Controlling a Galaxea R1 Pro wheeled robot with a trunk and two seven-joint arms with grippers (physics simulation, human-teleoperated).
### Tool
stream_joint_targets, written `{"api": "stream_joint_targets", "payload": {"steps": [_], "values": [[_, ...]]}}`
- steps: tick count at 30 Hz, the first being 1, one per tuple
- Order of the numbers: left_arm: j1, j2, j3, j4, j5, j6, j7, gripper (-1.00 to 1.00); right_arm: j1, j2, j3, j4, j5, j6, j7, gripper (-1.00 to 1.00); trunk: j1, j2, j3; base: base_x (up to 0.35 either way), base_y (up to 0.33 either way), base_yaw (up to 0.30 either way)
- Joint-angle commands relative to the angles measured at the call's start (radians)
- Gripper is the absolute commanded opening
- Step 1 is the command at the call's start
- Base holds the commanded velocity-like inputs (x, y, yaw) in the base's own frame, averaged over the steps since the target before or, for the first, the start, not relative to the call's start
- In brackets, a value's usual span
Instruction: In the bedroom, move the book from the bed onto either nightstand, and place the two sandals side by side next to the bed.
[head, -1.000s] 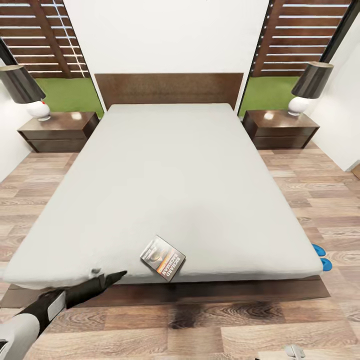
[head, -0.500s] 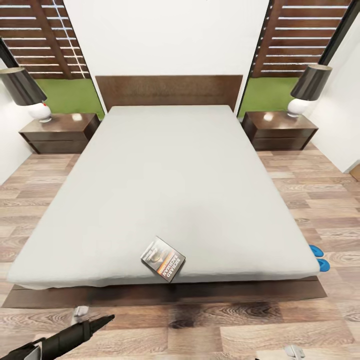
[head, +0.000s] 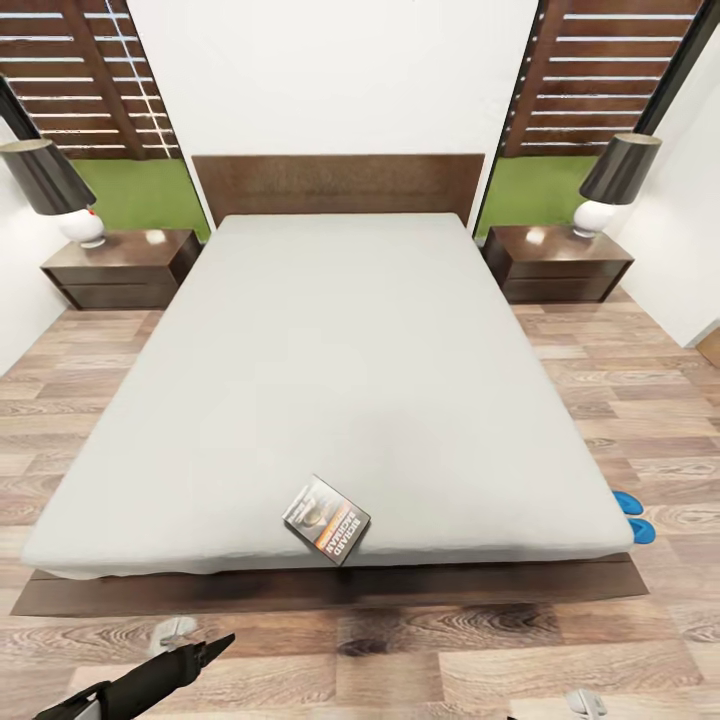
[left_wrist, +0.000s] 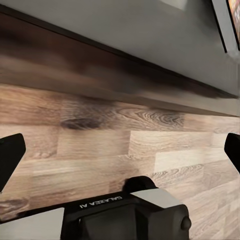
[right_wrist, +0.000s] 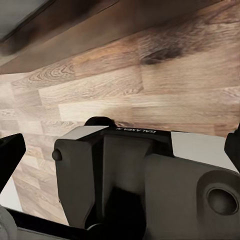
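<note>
While head view shows book (head: 327, 519) | left wrist: bed (left_wrist: 125, 35) edge; floor (left_wrist: 100, 145)

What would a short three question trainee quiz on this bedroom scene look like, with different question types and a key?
1. True or false: the book lies on the bed near its foot edge.
2. The two sandals are: A) on the mattress, B) on the floor by the bed's foot corner, C) on a nightstand.
3. Fill in: each nightstand carries a ____.

Key: 1 true; 2 B; 3 lamp.
</note>
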Motion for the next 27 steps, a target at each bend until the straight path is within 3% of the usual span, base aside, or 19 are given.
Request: {"api": "stream_joint_targets", "payload": {"steps": [1, 27], "values": [[-0.001, -0.003, 0.008, 0.001, -0.008, -0.006, -0.001, 1.0, 0.0, 0.0, -0.002, 0.0, -0.002, 0.006, 0.004, 1.0, -0.004, 0.007, 0.003, 0.0, 0.0, 0.0], [-0.001, -0.017, 0.008, 0.001, -0.008, -0.006, 0.019, 1.0, 0.0, 0.001, -0.002, 0.0, -0.001, 0.005, 0.003, 1.0, -0.104, 0.189, 0.084, 0.0, 0.0, 0.0]]}}
